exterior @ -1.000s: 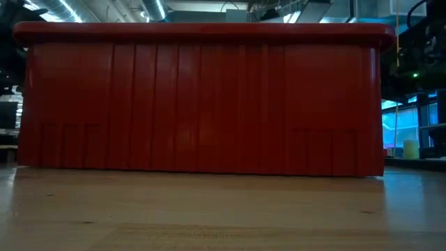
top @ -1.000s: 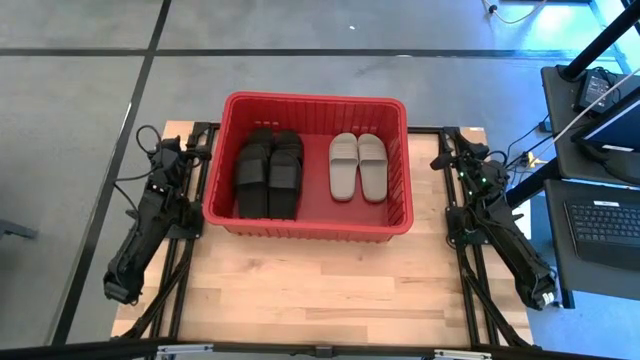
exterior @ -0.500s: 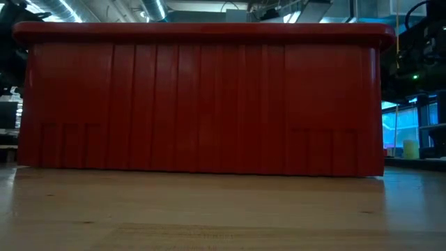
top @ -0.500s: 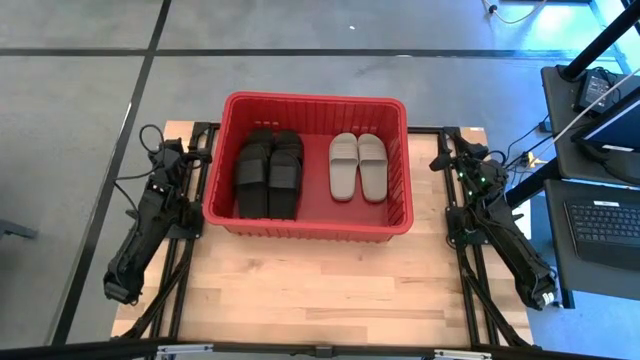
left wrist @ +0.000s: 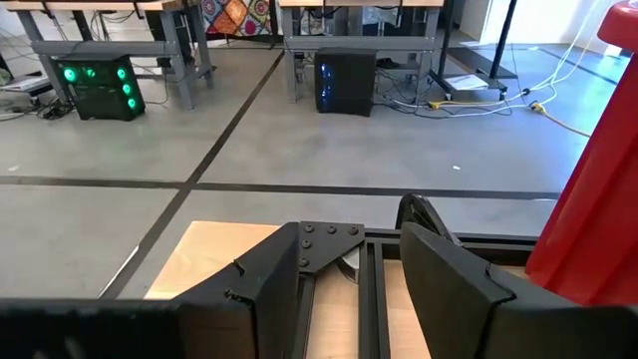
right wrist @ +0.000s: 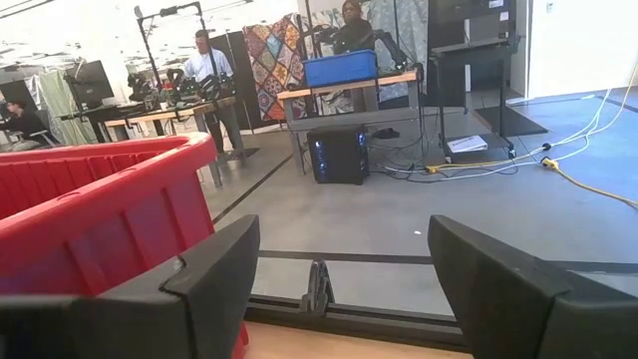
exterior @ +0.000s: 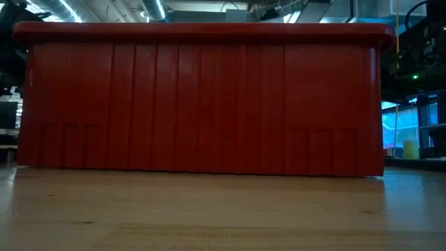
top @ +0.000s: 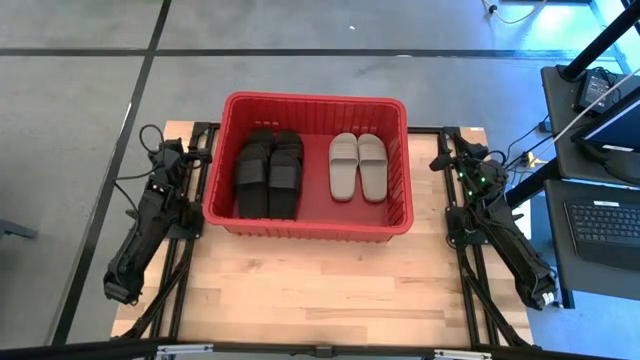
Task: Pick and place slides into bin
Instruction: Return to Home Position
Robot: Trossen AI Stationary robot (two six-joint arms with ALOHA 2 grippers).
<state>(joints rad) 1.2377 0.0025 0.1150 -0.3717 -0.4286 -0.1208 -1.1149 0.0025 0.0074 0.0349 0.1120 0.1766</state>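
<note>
Black slides (top: 268, 170) and beige slides (top: 357, 165) lie inside the bin (top: 315, 99), none outside; my left gripper (left wrist: 355, 247) and right gripper (right wrist: 344, 239) sit parked beside it, jaws spread and empty.

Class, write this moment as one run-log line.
bin: black slides stacked left-arm side, beige pair right-arm side | left hand: open, parked beside bin | right hand: open, parked beside bin

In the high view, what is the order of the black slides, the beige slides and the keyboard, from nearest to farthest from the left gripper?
From the left gripper:
1. Black slides, left half of the bin.
2. Beige slides, right half.
3. Keyboard, off the table, far right.
</note>
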